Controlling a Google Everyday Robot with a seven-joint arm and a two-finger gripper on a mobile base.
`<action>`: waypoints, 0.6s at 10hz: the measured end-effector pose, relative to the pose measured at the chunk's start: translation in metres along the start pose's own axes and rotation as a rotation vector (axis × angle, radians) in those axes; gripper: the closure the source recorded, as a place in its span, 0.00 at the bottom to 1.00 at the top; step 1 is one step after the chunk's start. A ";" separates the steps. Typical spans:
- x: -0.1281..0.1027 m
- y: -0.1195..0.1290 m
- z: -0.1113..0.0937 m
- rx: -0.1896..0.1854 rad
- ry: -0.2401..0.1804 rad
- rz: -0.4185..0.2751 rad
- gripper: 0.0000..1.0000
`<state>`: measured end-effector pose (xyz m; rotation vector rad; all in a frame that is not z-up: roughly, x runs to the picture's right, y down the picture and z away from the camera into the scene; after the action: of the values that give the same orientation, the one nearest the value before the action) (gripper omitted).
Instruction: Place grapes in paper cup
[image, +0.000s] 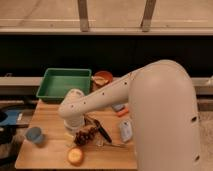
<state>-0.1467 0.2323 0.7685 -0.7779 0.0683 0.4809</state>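
1. Claw (76, 132): at the low end of the white arm (115, 92), pointing down at the tabletop (50, 117), jaws spread and pinching nothing.
2. Grapes (84, 136): lying on the tabletop, directly under the claw and slightly to its right. Contact w/ the claw's fingers can't be confirmed.
3. Paper cup: not made out. It may be hidden behind the arm, so locate it before any lift.
4. Step in hand (judgement): grasp approach, w/ the bunch not yet picked up.
5. To do this step well:
   a. Centre the claw over the thickest part of the bunch, not over a stray berry at the edge.
   b. Lower until the fingers straddle the cluster, then close slowly. Soft fruit will likely crush or shed berries under a hard squeeze.
   c. Set the closing direction across the short width of the bunch, so the jaws span it.
   d. Keep clear of the orange fruit (75, 156), just below the claw, and the dark slim object (103, 134), just to the claw's right.
6. Orientation of the grapes: the bunch lies flat. Its long axis appears to run from lower left to upper right in the camera view, i.e. from just below-right of the claw up and away to the right. Approx. only. The stem end can't be told.
7. Other items: blue cup (34, 135), well left of the claw. Green tray (65, 82), behind the claw.
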 end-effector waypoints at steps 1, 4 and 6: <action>0.001 -0.010 0.005 -0.006 0.008 0.017 0.20; 0.002 -0.018 0.016 -0.016 0.028 0.049 0.20; 0.006 -0.024 0.018 -0.017 0.035 0.073 0.20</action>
<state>-0.1326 0.2326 0.7952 -0.8031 0.1260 0.5378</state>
